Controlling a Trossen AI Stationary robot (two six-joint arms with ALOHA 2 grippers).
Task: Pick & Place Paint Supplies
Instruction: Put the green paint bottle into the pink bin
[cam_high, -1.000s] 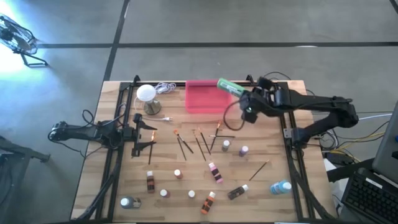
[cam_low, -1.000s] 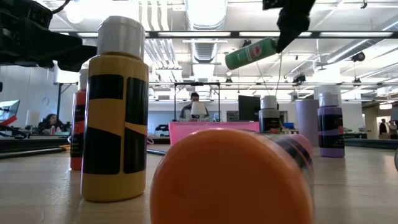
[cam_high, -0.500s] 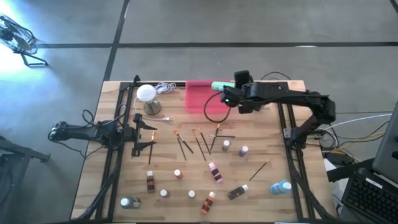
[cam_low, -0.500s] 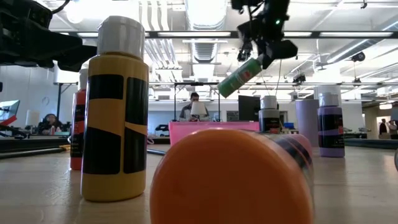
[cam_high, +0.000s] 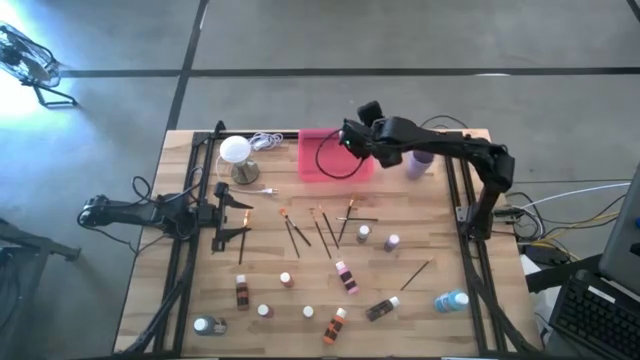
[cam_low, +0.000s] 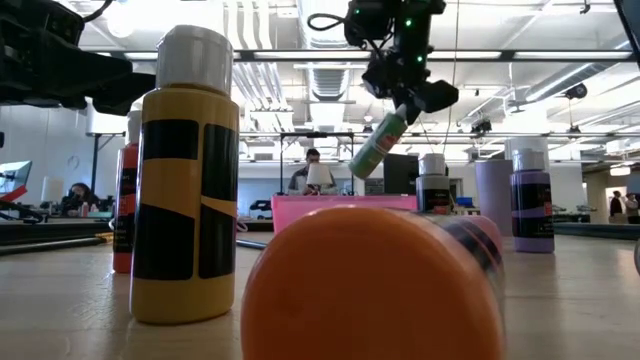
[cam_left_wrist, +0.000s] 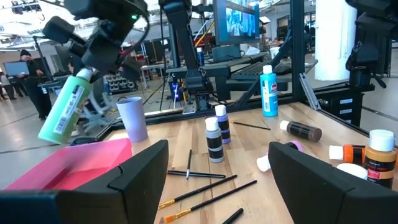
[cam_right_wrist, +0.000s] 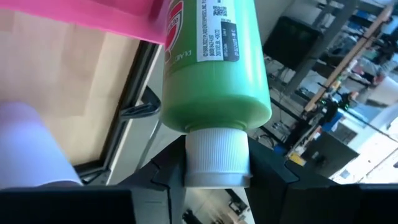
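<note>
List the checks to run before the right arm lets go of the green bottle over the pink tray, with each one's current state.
1. Grip: right gripper clamps the green bottle by its white cap. Ok.
2. Position: in the high view the gripper sits over the pink tray. Ok.
3. Height: bottle hangs clear above the tray, tilted, cap end up. Not ok for a gentle release; lower first.
4. Tray floor under the bottle: bare pink surface in the left wrist view. Ok.
5. Lilac cup beside the tray: apart from the arm. Ok.
6. Left gripper: open, parked at the table's left, away from the tray. Ok.
</note>
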